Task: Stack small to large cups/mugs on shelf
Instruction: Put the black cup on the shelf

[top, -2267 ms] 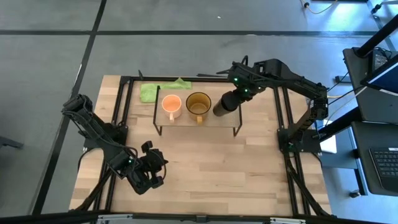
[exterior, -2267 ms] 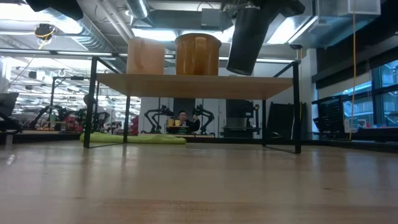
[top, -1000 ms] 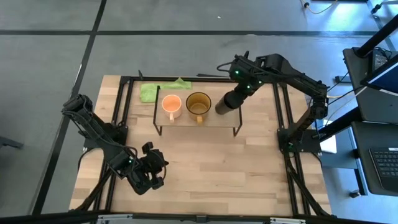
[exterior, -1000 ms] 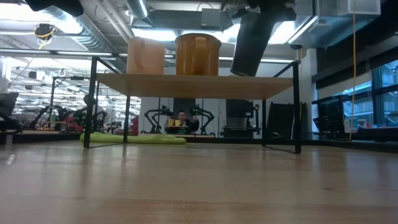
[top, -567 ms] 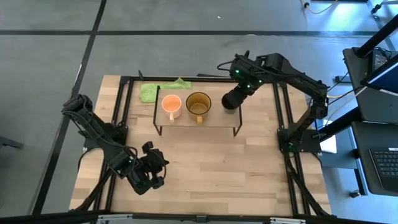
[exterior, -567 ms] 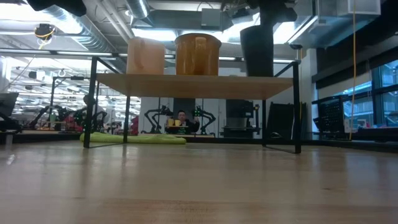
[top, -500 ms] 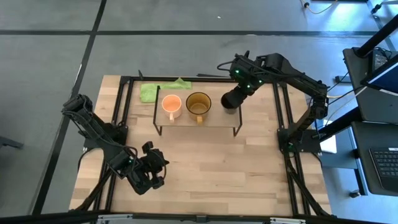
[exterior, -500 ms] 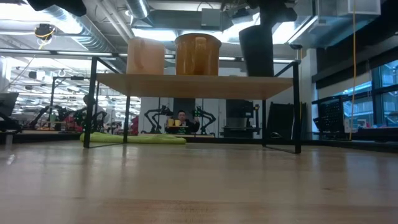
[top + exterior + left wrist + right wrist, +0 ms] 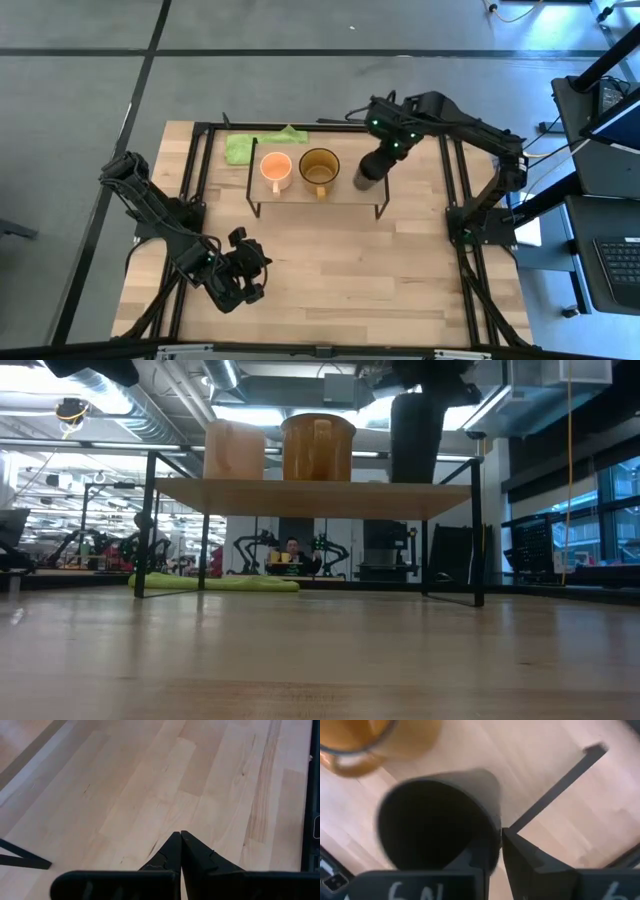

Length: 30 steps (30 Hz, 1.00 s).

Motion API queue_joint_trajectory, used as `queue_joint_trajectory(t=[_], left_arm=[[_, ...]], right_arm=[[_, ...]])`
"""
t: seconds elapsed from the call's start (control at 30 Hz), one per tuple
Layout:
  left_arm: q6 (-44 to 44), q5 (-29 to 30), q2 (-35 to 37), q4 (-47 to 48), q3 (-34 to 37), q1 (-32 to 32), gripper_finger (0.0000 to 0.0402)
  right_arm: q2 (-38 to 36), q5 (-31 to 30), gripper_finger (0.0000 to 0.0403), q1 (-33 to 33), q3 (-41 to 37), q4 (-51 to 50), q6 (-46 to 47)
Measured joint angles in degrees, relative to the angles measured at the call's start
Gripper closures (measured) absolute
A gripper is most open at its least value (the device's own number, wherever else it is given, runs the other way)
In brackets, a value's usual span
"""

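The shelf (image 9: 345,195) stands at the table's far middle. On it the light-orange mug (image 9: 275,168) stands at the left and the olive-yellow mug (image 9: 319,168) beside it. The black cup (image 9: 367,173) stands upright at the shelf's right end (image 9: 440,498), to the right of the olive-yellow mug (image 9: 318,448). My right gripper (image 9: 381,160) is shut on the cup from above. My left gripper (image 9: 240,282) is shut and empty (image 9: 180,837), high over the table's near left. My right gripper holds the black cup by its rim wall (image 9: 494,832), on the side away from the olive-yellow mug. One finger is inside the cup and one finger (image 9: 522,855) is outside, coming from above. The cup (image 9: 417,440) stands upright, its base level with the shelf board; whether it rests there I cannot tell.
A green cloth (image 9: 262,146) lies on the table behind the shelf's left end. Black frame rails (image 9: 200,160) run along the table's sides. A person (image 9: 292,550) sits in the room far behind the table. Bare wood lies between the shelf and the near edge.
My right gripper has turned the black cup from a tilt, base toward the olive-yellow mug, to upright. It has then carried the cup a little toward the table's near edge, over the shelf's right end.
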<state>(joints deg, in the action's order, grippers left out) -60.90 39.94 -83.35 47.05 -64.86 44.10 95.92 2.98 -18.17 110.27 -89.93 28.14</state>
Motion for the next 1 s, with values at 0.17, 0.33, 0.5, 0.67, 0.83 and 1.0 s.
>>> queue_joint_trajectory(t=[0.17,0.33,0.5,0.67,0.83,1.0], left_arm=[[-0.02,-0.17,0.00,0.00,0.00,0.00,0.0401],[0.00,-0.33,0.00,0.28,0.00,-0.04,0.0401],[0.22,-0.46,0.00,0.98,0.00,-1.01,0.0401],[1.33,-0.46,0.00,0.94,0.00,-1.95,0.0401],[1.32,-0.50,0.00,0.88,0.00,-1.99,0.0401],[1.27,-1.16,0.00,0.87,0.00,-1.99,0.0401]], right_arm=[[0.09,-0.07,0.0353,0.49,-5.18,-0.17,-1.25],[0.09,-0.86,0.0353,1.59,-4.22,0.09,-1.70],[0.07,-1.75,0.0353,1.81,1.12,0.15,-1.70],[-0.02,-1.94,0.0353,1.79,3.52,-0.03,-1.67],[-0.02,-1.92,0.0353,1.79,3.52,-0.07,-1.57],[-0.02,-1.92,0.0353,1.79,3.52,-0.06,-1.46]])
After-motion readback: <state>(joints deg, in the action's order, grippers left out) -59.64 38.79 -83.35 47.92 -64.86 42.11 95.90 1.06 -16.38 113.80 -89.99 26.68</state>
